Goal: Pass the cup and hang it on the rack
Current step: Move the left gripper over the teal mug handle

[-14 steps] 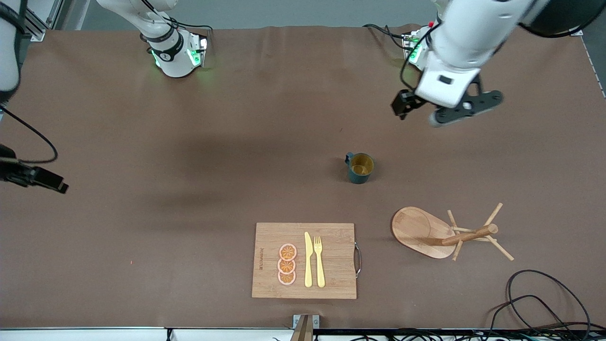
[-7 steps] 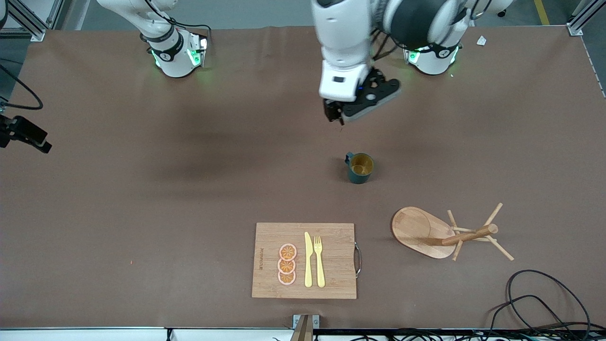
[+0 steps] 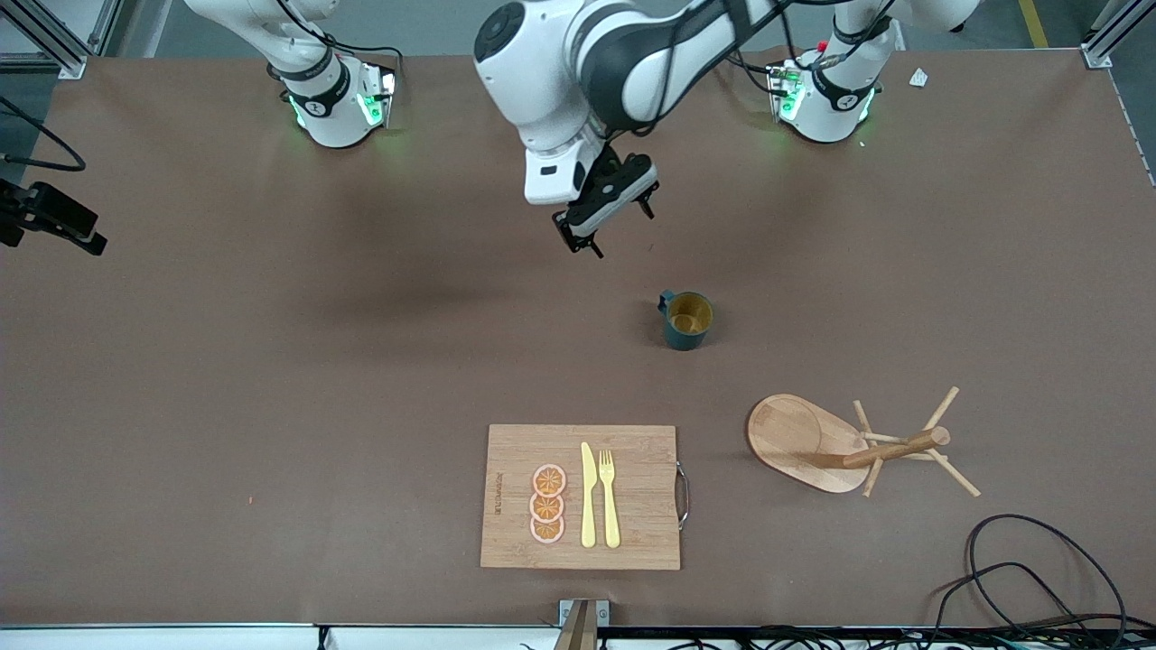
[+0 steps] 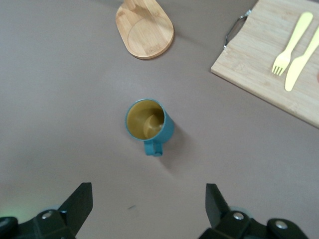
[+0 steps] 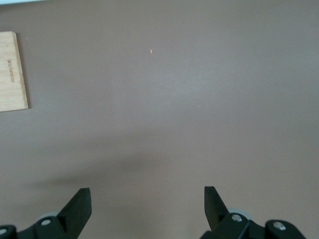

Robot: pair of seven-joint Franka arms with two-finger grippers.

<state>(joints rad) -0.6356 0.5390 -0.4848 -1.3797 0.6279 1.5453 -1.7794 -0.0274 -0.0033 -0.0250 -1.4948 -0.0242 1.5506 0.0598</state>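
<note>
The dark teal cup (image 3: 688, 319) stands upright on the brown table, yellow inside, its handle toward the right arm's end. It also shows in the left wrist view (image 4: 148, 122). The wooden rack (image 3: 840, 444) stands nearer the front camera than the cup, toward the left arm's end; its oval base shows in the left wrist view (image 4: 144, 30). My left gripper (image 3: 623, 235) (image 4: 148, 194) is open and empty, up over bare table beside the cup. My right gripper (image 3: 63, 221) (image 5: 147, 195) is open and empty over the right arm's end of the table.
A bamboo cutting board (image 3: 506, 451) with orange slices (image 3: 547, 504), a yellow knife (image 3: 588, 496) and fork (image 3: 609, 496) lies near the front edge. Black cables (image 3: 1020, 569) lie at the front corner at the left arm's end.
My left arm has swung from its own end toward the table's middle, coming down close to the cup. My right gripper has shifted at the table's edge. The cup and rack have not moved.
</note>
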